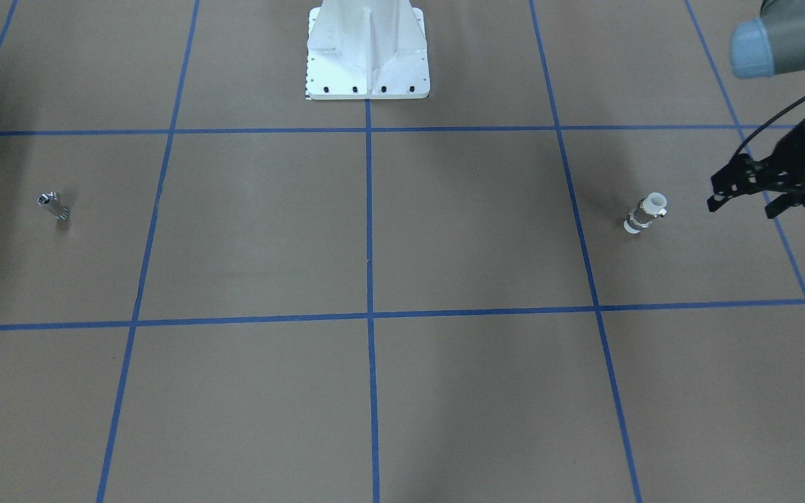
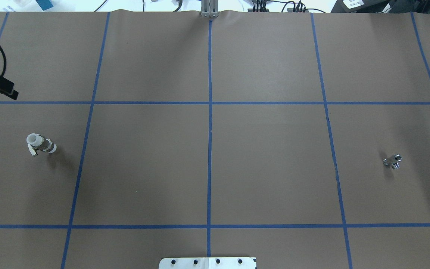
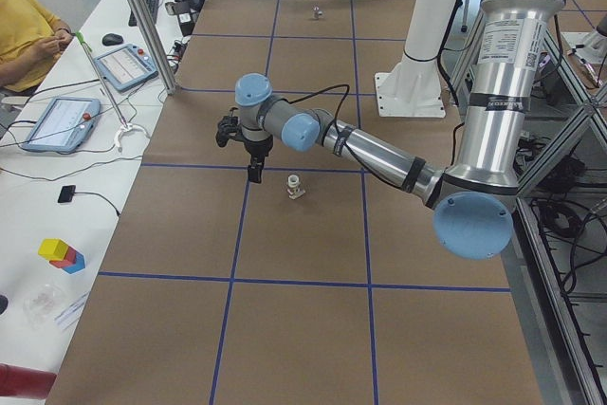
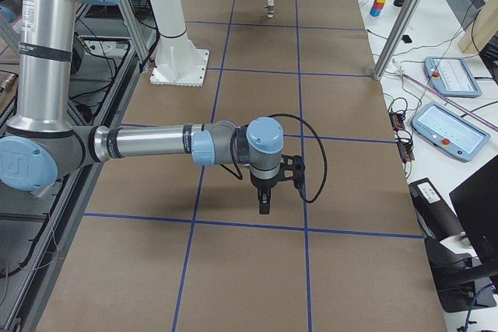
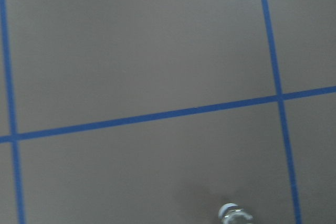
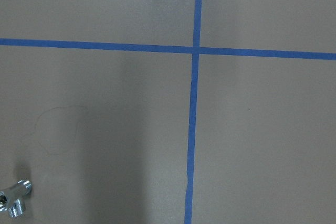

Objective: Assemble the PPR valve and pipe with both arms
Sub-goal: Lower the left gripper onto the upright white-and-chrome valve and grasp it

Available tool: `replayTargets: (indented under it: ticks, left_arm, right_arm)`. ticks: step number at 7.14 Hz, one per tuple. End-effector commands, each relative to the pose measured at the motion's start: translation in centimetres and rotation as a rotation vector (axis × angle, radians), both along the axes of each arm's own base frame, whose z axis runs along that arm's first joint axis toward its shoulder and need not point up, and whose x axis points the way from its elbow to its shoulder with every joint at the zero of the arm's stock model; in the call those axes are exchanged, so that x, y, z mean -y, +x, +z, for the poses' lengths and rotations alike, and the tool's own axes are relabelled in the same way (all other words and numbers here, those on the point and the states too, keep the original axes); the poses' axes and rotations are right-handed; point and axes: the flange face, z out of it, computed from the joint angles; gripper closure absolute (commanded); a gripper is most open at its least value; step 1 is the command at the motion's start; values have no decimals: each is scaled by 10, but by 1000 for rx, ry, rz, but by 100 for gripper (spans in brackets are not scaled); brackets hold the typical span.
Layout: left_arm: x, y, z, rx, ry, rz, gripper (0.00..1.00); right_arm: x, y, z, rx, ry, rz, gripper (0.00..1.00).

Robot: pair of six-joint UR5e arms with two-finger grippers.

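Valve (image 1: pixel 646 213) stands upright on the brown tabletop (image 1: pixel 444 244), on the robot's left side. The left fingers (image 1: pixel 718 198) hang near it, spread apart, holding nothing and not touching it. Pipe (image 1: pixel 53 207) rests on the tabletop on the robot's right side, well apart from the valve and showing at the lower-left corner of the right wrist view. The right fingers (image 4: pixel 264 201) point down over the tabletop, seen from the side only, so cannot tell whether spread or closed.
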Motion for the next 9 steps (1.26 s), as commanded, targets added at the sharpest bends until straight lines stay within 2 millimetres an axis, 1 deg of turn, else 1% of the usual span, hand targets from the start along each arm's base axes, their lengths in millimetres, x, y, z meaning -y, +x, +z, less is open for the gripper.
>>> replayTargets:
  ticks: [1,2,3,4,5,7,9]
  left_arm:
    - [-27,64,-3,35,5,48,0]
    - [-41,79,7,45,-14,83,0]
    - [-51,88,16,54,-41,96,0]
    - [-51,91,26,65,-49,107,0]
    - [-50,92,30,69,-53,110,0]
    - [-47,97,44,84,-52,138,0]
    - [-48,98,51,93,-64,141,0]
  right_arm:
    - [0,-1,0,0,-1,-1,0]
    - [0,-1,1,0,-2,-1,0]
    - [0,-1,1,0,-3,0,0]
    - [0,-1,1,0,-3,0,0]
    - [1,-1,0,0,-2,0,0]
    - [1,-1,0,0,-3,-1,0]
    - [1,-1,0,0,-2,-2,0]
